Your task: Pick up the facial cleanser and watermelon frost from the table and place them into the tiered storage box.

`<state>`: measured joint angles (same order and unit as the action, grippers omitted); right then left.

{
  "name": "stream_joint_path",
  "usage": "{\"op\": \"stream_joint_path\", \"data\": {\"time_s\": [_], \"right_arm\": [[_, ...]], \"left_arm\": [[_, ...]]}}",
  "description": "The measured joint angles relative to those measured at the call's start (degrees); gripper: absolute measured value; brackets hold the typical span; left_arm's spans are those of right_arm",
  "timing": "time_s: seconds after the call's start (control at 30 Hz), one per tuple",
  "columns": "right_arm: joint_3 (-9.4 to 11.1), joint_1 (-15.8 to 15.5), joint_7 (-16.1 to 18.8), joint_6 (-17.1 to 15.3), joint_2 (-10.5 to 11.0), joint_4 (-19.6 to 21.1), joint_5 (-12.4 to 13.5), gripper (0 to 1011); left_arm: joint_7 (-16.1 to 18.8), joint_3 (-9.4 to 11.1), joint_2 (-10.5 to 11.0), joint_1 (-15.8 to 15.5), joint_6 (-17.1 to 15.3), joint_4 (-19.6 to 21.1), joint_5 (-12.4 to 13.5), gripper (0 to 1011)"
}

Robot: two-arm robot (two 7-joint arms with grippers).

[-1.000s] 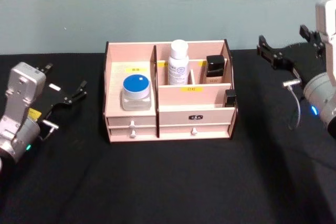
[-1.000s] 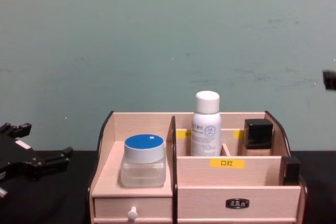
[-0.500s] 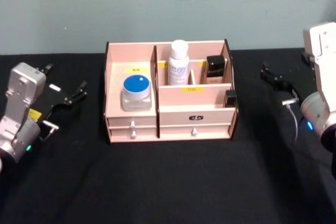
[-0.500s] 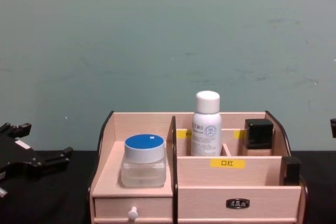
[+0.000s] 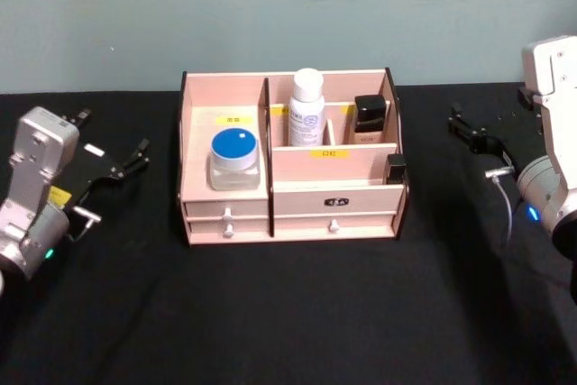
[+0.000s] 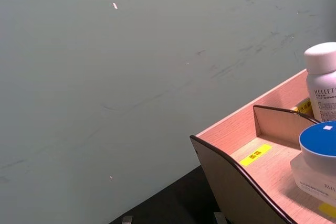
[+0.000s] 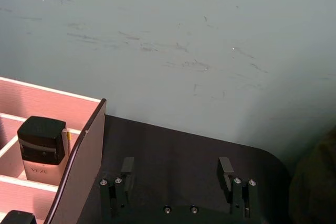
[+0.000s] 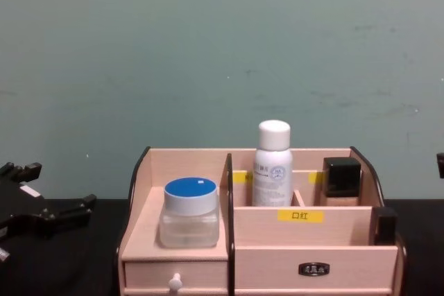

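1. The tiered storage box (image 5: 290, 169) stands at the middle of the black surface (image 5: 288, 313), its drawers facing me.
2. Contents, counted: one clear jar with a blue lid (image 5: 235, 158) on the left tier; one white bottle (image 5: 306, 107) upright in the rear middle compartment; one black-capped bottle (image 5: 369, 120) in the rear right compartment; one small black item (image 5: 395, 169) at the right end of the front compartment, its kind not discernible.
3. Fittings, counted: four yellow labels and three white drawer knobs show in the head view.
4. My left gripper (image 5: 113, 163) rests over the surface well left of the box, fingers spread and holding nothing.
5. My right gripper (image 7: 177, 174) sits well right of the box, its two fingers (image 7: 127, 170) parted wide and empty.
6. A plain grey-green wall (image 8: 222, 60), lightly scuffed, closes the room directly behind the surface.
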<state>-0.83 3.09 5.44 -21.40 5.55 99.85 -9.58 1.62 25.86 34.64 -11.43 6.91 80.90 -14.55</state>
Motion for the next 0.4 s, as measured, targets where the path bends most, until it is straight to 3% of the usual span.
{"op": "stream_joint_path", "data": {"time_s": [0.4], "right_arm": [[0.00,-0.05,-0.06,-0.03,0.04,0.16,0.01,1000]], "left_arm": [[0.00,0.00,0.00,0.00,0.00,0.00,0.00,1001]]}}
